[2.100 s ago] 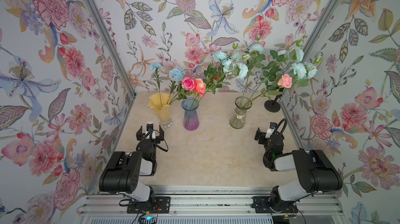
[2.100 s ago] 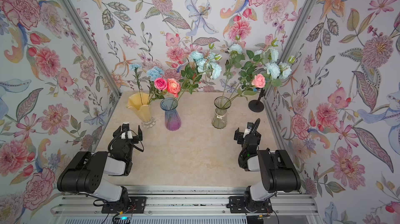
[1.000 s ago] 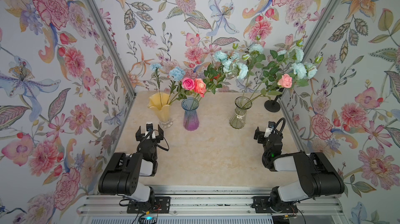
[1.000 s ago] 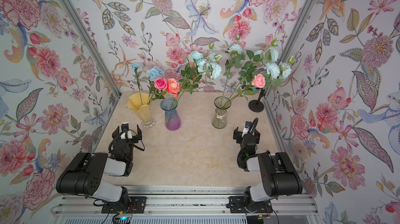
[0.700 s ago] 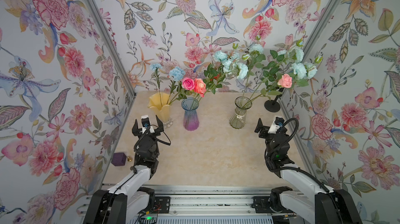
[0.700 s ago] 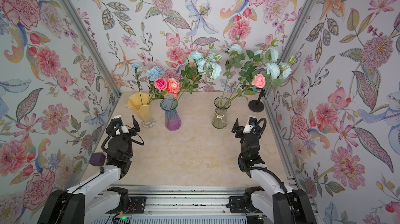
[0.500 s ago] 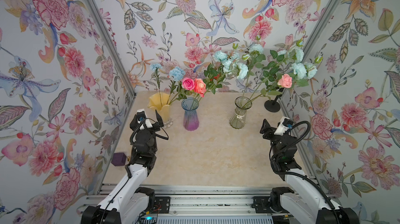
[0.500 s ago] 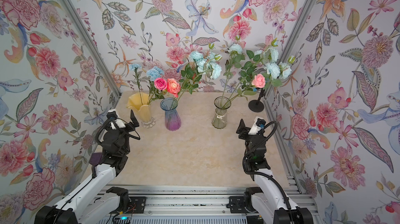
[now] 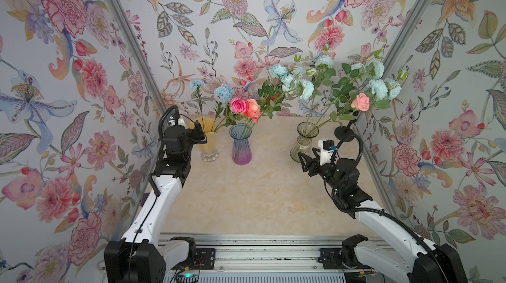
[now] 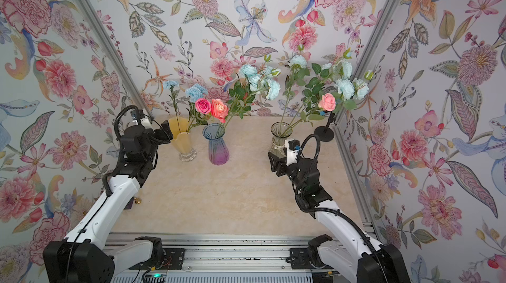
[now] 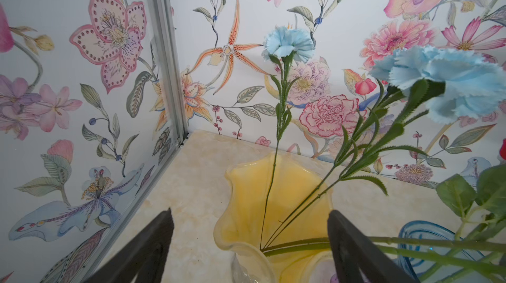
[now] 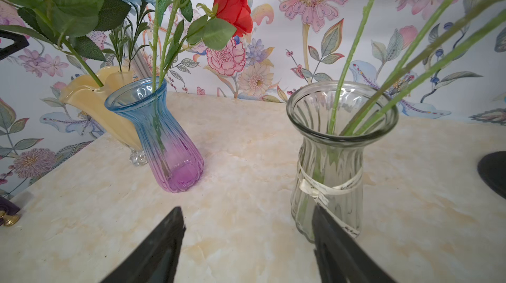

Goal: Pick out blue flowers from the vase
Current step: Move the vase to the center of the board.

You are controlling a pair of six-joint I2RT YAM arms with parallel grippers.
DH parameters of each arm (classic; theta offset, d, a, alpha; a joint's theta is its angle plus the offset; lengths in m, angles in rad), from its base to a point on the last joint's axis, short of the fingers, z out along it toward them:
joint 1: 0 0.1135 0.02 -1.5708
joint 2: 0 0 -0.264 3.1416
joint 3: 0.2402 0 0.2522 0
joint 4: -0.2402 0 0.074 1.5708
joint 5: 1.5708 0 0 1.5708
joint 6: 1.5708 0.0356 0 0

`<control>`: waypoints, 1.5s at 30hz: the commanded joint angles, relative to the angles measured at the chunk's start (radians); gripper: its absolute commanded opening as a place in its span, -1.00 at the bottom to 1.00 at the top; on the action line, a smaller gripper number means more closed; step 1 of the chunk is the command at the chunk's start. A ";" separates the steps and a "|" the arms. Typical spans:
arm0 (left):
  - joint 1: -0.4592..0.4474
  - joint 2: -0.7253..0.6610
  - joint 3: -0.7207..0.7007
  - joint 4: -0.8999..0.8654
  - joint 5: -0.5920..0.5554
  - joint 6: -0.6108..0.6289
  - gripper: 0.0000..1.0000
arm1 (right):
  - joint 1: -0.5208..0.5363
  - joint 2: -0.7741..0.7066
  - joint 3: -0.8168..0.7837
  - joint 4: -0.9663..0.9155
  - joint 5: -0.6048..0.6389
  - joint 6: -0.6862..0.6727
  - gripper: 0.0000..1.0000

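Two sky-blue carnations stand on thin stems in a yellow ruffled vase. Pale aqua blue flowers rise on leafy sprays above a blue-to-purple vase and a clear ribbed vase, among pink and orange roses. My left gripper is open and raised beside the yellow vase's rim, which lies between its fingers in the left wrist view, untouched. My right gripper is open and raised, just in front of the clear vase, holding nothing.
A black round stand base sits at the back right corner. A small purple object with a gold knob lies by the left wall. Flowered walls close in on three sides. Bare marble tabletop lies in front of the vases.
Both arms have unfolded from the front rail and reached forward and up, the left to the yellow vase, the right to the clear vase.
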 commanded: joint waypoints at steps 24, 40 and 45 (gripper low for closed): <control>-0.408 -0.426 -0.612 0.282 0.080 -0.013 0.99 | -0.406 0.135 0.355 -0.408 -0.388 0.223 0.19; -0.407 -0.497 -0.670 0.317 0.078 -0.018 0.98 | -0.286 0.428 0.663 -0.599 -0.209 0.141 -0.02; -0.408 -0.485 -0.664 0.318 0.081 -0.016 0.98 | -0.259 0.466 0.708 -0.661 -0.100 0.097 -0.05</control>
